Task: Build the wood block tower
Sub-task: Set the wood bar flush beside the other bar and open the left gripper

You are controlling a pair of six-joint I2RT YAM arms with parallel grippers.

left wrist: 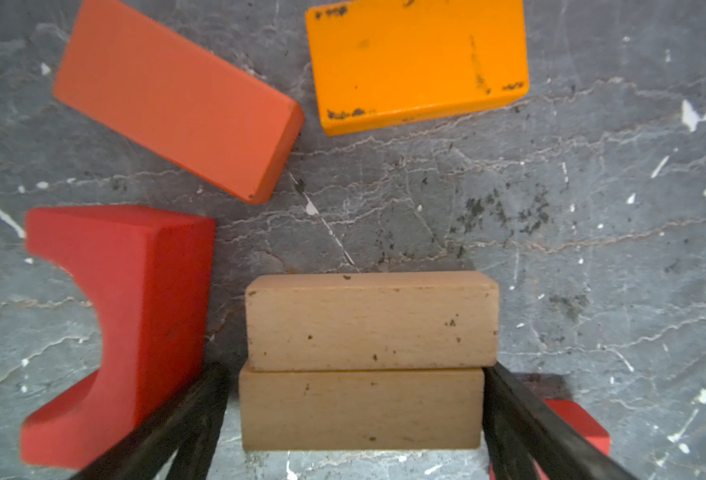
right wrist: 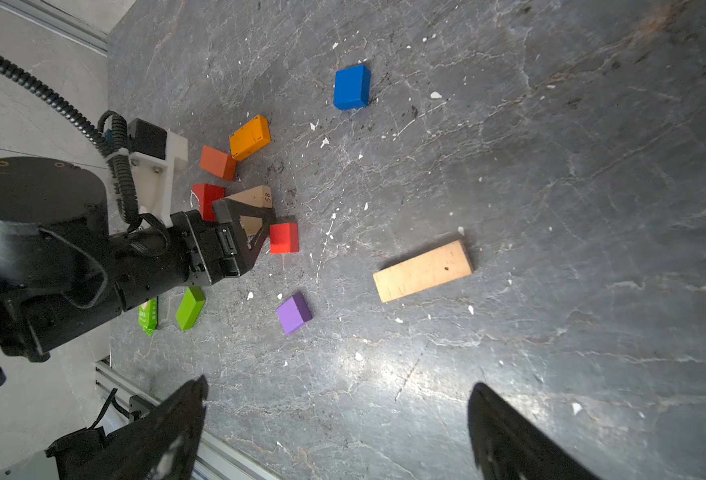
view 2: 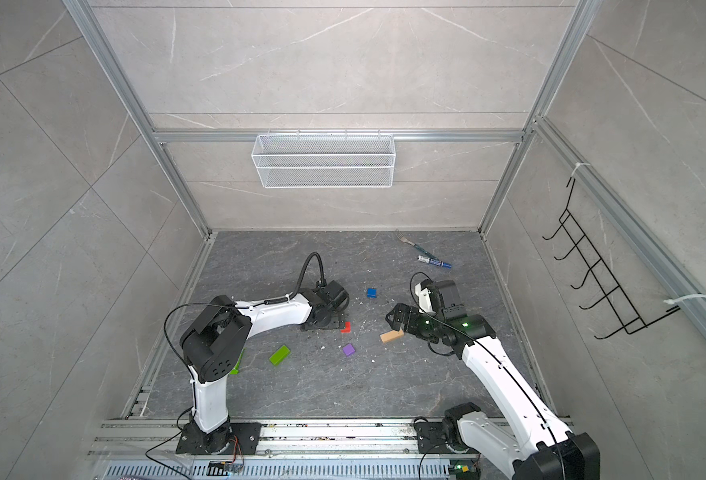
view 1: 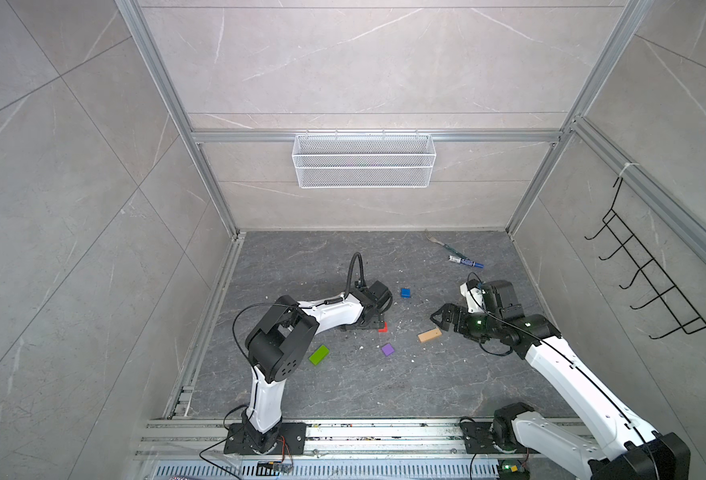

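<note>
While the left gripper (left wrist: pixel 353 374) stood with jaws apart astride the tower base (left wrist: pixel 361 409), two tan bars laid long side to long side left of centre, nothing was stacked higher. The right gripper (view 1: pixel 437 321) hovered empty, jaws wide. The loose tan bar (view 1: pixel 429 335) lay just left of its tips, its long axis roughly left-right. The right arm was judged nearer.

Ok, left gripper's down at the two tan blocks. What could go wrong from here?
The left gripper has its open fingers closely flanking one tan block. Pulling away crooked could drag it out of line with the second tan block touching it.

The red arch and red cube sit right beside those fingers. A sideways move may knock them.
</note>
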